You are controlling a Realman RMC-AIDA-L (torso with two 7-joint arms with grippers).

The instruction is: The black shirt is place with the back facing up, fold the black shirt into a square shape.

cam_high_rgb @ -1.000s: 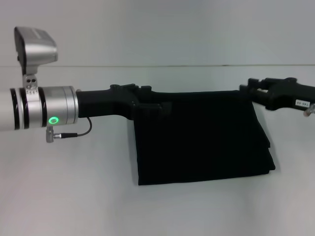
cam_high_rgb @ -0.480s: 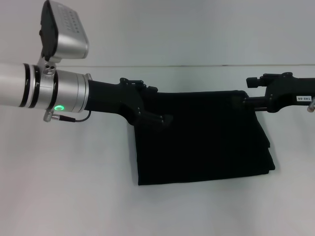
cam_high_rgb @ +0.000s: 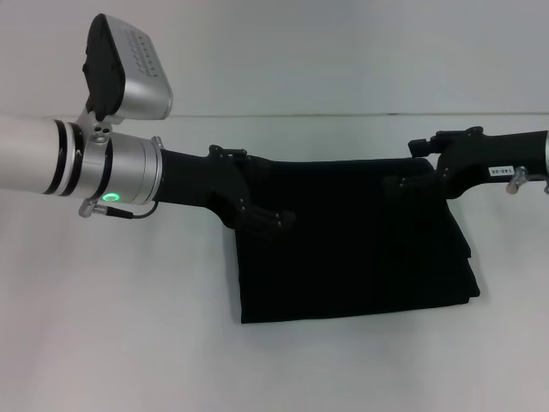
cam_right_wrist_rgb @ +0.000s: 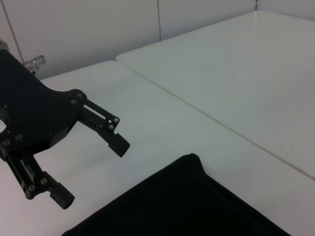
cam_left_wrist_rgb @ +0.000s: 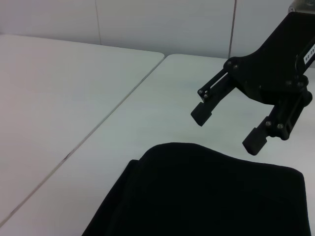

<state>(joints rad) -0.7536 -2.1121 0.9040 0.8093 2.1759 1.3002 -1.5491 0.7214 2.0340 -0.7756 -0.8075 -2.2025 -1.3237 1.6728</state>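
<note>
Black shirt (cam_high_rgb: pixel 352 240) folded flat at table centre. Left gripper (cam_right_wrist_rgb: pixel 91 167) at its ten o'clock corner, right gripper (cam_left_wrist_rgb: pixel 229 130) at two o'clock, both spread wide, holding nothing. Risk: snagging cloth, undoing fold.

Bright, even light; soft shadows

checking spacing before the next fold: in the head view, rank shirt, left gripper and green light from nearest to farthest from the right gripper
From the right gripper, open at the far right of the table:
1. shirt: its far right corner lies just beside that gripper.
2. left gripper: open, over the shirt's far left corner.
3. green light: on the left arm's wrist, farther left.
</note>
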